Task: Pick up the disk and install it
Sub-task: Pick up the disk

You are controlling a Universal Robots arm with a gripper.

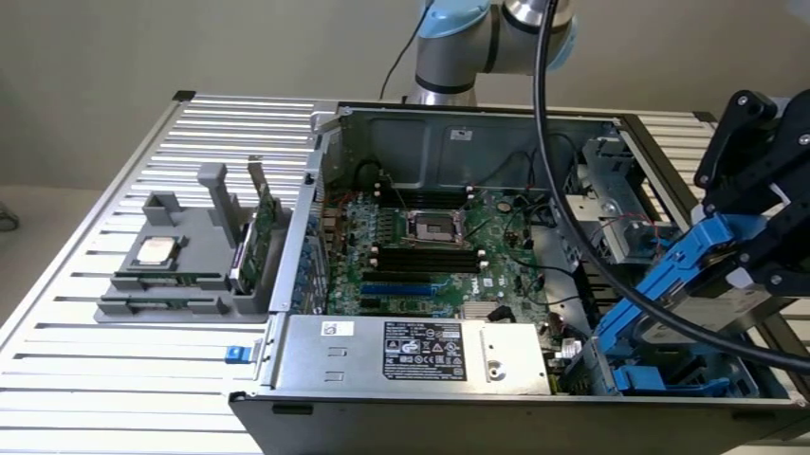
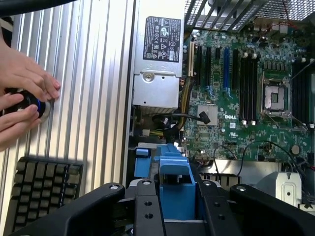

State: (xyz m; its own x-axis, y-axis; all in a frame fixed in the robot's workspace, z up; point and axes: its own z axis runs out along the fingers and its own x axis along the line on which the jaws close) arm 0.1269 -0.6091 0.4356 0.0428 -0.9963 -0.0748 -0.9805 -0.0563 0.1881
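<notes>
A slatted metal table (image 1: 139, 379) carries the open computer case (image 1: 456, 142), with a plain wall (image 1: 127, 47) beyond it; over the case's drive-bay corner, at the exterior view's right, the gripper (image 1: 741, 258) clamps the disk (image 1: 671, 275), tilted, by its blue carrier

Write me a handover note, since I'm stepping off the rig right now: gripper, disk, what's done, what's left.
Gripper: shut on the disk's blue carrier.
Disk: off the table, held tilted over the open computer case, at the exterior view's right, above the blue drive bay.
Done: pickup.
Left: install; the disk is not seated in the bay.
Note: a person's hands are on a control knob beside the case.
</notes>
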